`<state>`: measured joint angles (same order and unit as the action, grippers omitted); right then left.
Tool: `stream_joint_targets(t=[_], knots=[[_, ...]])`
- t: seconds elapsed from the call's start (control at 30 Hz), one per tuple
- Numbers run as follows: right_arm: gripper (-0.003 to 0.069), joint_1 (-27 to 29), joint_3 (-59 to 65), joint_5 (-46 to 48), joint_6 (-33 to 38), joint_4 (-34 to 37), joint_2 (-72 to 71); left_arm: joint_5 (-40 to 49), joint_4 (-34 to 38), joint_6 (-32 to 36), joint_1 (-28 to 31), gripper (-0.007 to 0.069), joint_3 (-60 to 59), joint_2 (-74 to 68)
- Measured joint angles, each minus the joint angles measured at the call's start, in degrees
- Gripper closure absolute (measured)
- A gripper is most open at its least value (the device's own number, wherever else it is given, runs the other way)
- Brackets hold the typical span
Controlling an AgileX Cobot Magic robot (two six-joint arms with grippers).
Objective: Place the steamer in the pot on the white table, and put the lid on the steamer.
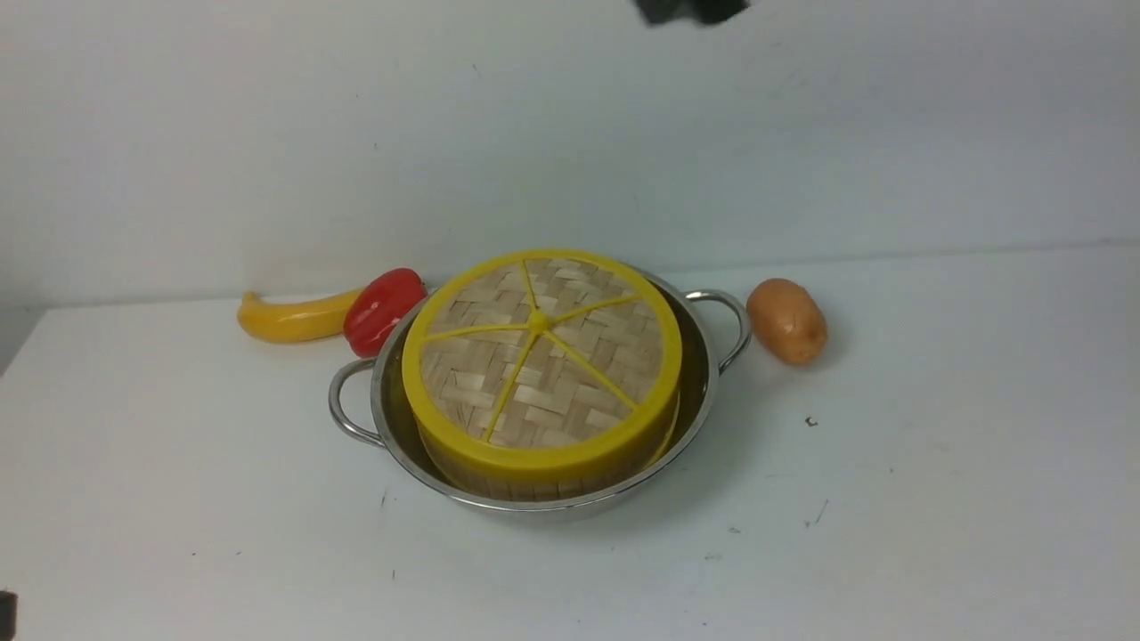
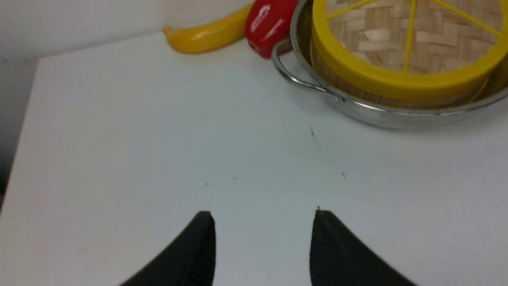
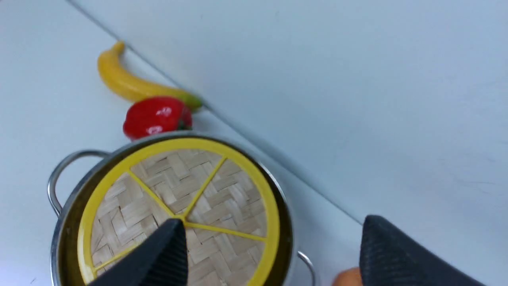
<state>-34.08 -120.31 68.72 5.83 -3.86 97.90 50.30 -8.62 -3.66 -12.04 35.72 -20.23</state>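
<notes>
Steel pot (image 1: 534, 508), steamer (image 1: 534, 486) inside, lid (image 1: 570, 365) on

You're looking at the white table (image 1: 935, 499), with dark specks showing. The pot (image 1: 699, 383) is sitting mid-table. A banana (image 1: 289, 319) and a red pepper (image 1: 381, 307) are lying together just beside its far-left rim. A potato (image 1: 787, 320) is resting near the right handle.

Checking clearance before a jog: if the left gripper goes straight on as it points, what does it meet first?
Likely bare white table, since the left gripper seems tilted down; if it clears that, the red pepper beside the pot. Depth is unclear.
</notes>
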Motion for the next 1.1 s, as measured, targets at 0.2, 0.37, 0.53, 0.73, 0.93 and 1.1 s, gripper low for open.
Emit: stream_joint_targets(t=[0.2,0.37,0.53,0.73,0.93,1.1], knots=[[0.0492,1.6,29.4,-5.1,-4.1,-2.2,-31.5,-8.6,-3.3,1.6,0.0,0.0344,-0.8,0.2],[0.0659,1.6,61.7,-28.4,-5.8,-1.0,-52.7,-18.9,-1.7,2.5,0.0,0.0484,-6.0,2.9],[0.0664,1.6,89.4,-45.6,-10.4,-2.4,-66.3,-23.4,1.4,2.5,0.0,0.0632,-13.0,10.0],[0.0664,1.6,98.2,-52.9,-15.1,-3.7,-69.0,-26.0,0.3,2.5,0.0,0.0640,-13.7,16.5],[0.0654,1.6,98.2,-55.0,-15.6,-3.7,-69.1,-26.0,-0.2,2.5,0.0,0.0624,-13.7,16.8],[0.0638,1.6,98.2,-55.3,-15.6,-3.7,-69.1,-26.0,-0.3,2.5,0.0,0.0607,-13.7,16.8]])
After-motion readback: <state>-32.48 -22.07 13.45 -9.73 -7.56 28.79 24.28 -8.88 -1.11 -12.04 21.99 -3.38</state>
